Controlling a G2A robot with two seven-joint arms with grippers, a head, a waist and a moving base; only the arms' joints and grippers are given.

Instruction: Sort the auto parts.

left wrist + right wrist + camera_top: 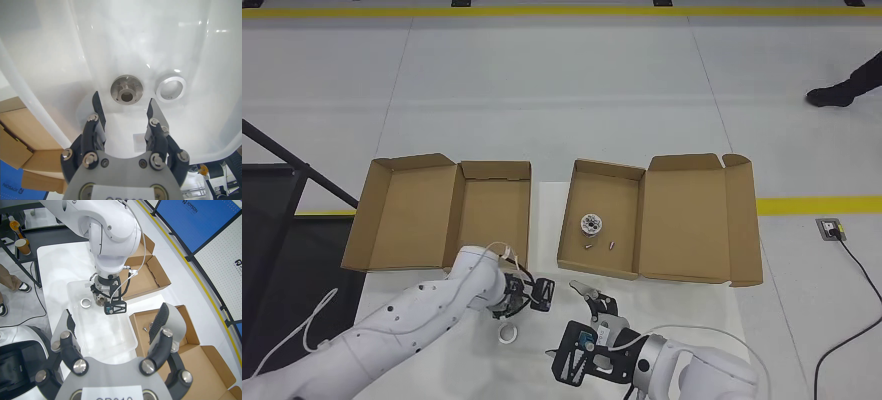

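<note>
Nearest the robot, the right gripper hangs with its jaws wide apart and nothing between them, above the near end of the translucent bin on the bench. If it moved while the other arm is working, it could likely foul that arm's wrist or cable. Further in, the left gripper is coming down above the bin, jaws spread and not yet closed, the flanged hub lying flat just past its fingertips. The spread looks only slightly wider than the flange, so an off-centre approach could land a pad on the rim and skid the hub across the smooth floor. It might also pinch one edge and tip the part. A plain metal ring lies just beside the hub, with a gap between them, so a wide finger could nudge it aside. Beyond the bin stand two open cardboard boxes. The right box holds a round toothed part and small fasteners, and the left box sits alongside. Dropping the hub in the wrong one would spoil the sort.
</note>
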